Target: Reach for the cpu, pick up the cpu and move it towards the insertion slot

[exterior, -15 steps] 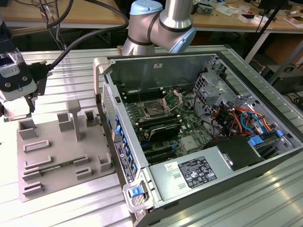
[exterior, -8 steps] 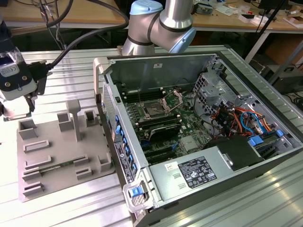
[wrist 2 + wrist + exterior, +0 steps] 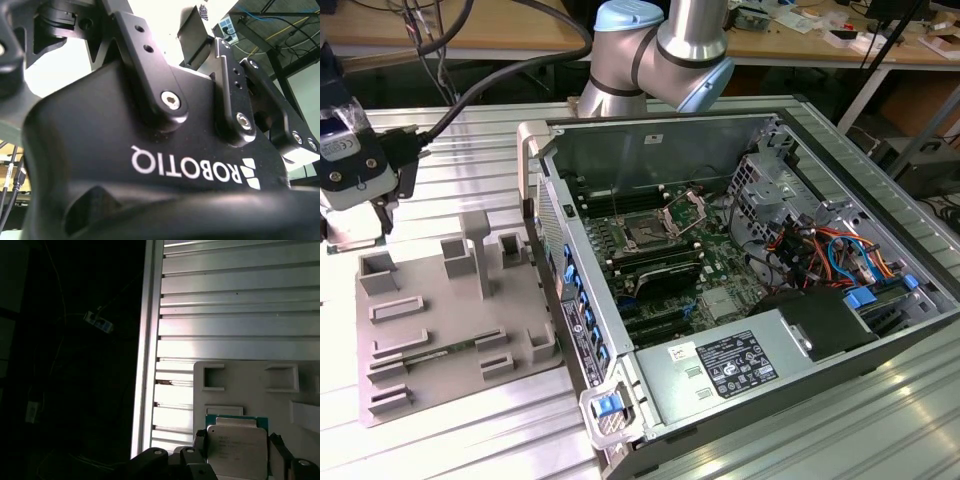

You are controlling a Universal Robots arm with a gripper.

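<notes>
Claw (image 3: 238, 440) is closed on the cpu (image 3: 236, 454) above the tray (image 3: 425, 295); the slot (image 3: 646, 236) is seen well apart, toward the exterior view's right.

A ribbed aluminium table top (image 3: 460, 150) of long silvery slats (image 3: 235, 295) lies under bright light, and in the first wrist view the space beyond its edge (image 3: 70, 370) is in deep shadow (a few thin cables hang there). Behind it in the exterior view stands a wooden workbench (image 3: 510, 32) strewn with cables and small parts, on a slanted metal leg (image 3: 868, 92). In the second wrist view black frame struts (image 3: 280, 60) cross a pale, bright background.
</notes>
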